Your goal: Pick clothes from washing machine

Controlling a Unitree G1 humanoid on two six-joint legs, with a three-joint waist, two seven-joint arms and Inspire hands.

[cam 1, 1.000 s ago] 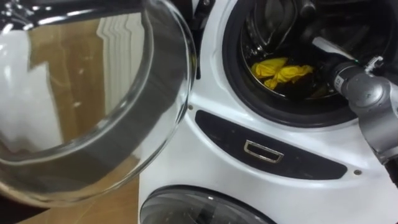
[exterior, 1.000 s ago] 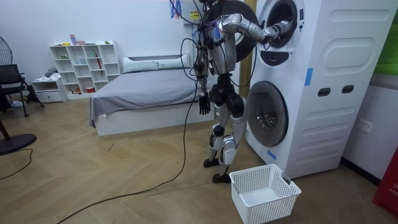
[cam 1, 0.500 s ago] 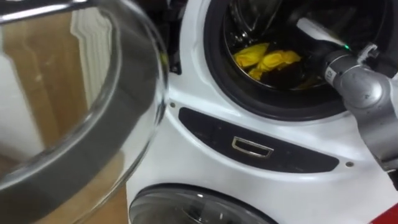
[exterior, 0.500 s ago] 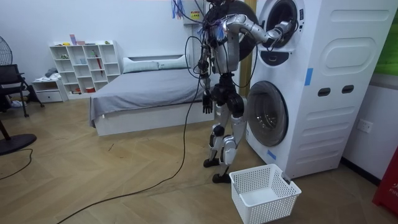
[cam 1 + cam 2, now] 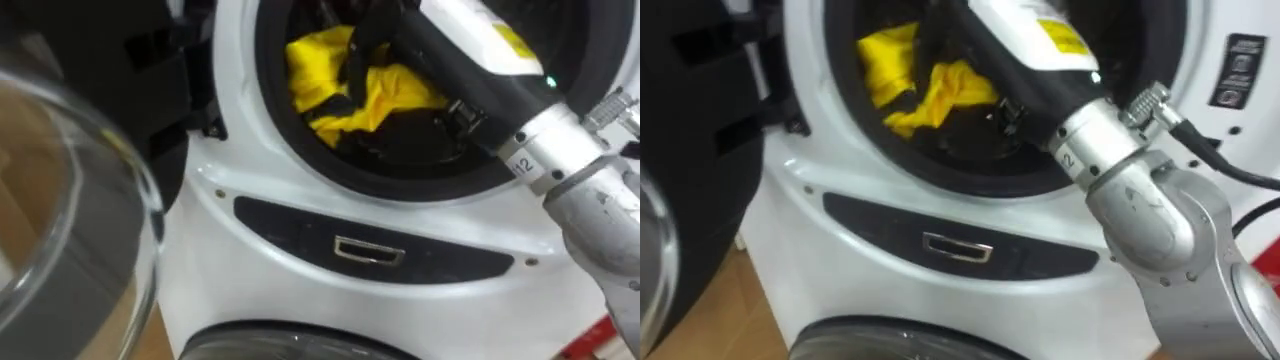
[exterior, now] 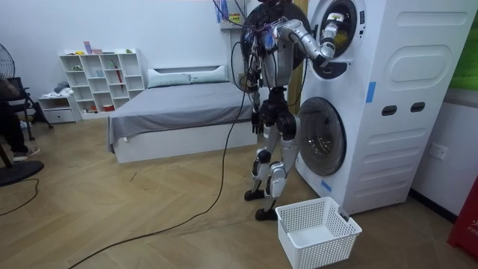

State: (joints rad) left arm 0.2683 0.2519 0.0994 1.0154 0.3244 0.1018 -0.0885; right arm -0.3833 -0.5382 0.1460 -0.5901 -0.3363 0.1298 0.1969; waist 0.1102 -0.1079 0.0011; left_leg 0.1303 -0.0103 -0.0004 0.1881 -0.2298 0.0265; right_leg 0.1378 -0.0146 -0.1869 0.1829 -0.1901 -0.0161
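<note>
One yellow garment is bunched toward the left edge of the drum in the upper washing machine; the right hand has closed on it inside and is lifting it.

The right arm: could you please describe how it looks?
The right arm has a rounded silver-grey joint housing and a silver collar with small black print. Beyond it the forearm is black with a white panel, a yellow label and a green light. A dark cable runs beside the joint. The right robot hand looks black.
</note>
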